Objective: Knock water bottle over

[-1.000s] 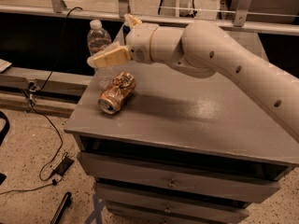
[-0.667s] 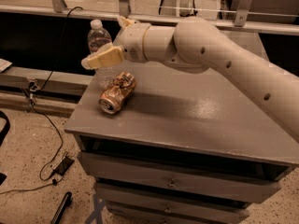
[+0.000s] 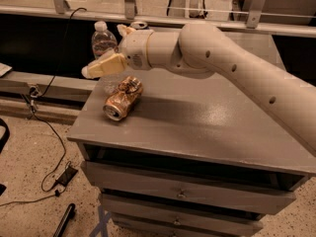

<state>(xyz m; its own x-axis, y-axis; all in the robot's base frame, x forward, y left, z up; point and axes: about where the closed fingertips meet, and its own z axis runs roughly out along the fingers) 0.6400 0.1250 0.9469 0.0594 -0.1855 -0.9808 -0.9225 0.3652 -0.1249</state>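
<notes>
The water bottle (image 3: 102,42), clear with a white cap, stands upright at the back left corner of the grey cabinet top (image 3: 207,127). My gripper (image 3: 104,52) is right at the bottle, at about mid-height. One cream finger (image 3: 103,65) crosses in front of the bottle's lower half, and the other fingertip (image 3: 122,30) shows just right of the bottle's shoulder. The jaws stand spread, holding nothing. The bottle's base shows below the front finger.
A crushed gold can (image 3: 122,98) lies on its side just below the gripper. The top of another can (image 3: 139,24) peeks out behind my wrist. The cabinet's left edge is close to the bottle. Cables (image 3: 49,132) lie on the floor to the left.
My gripper has shifted left, closer to the bottle. The bottle still stands upright and the gold can has not moved.
</notes>
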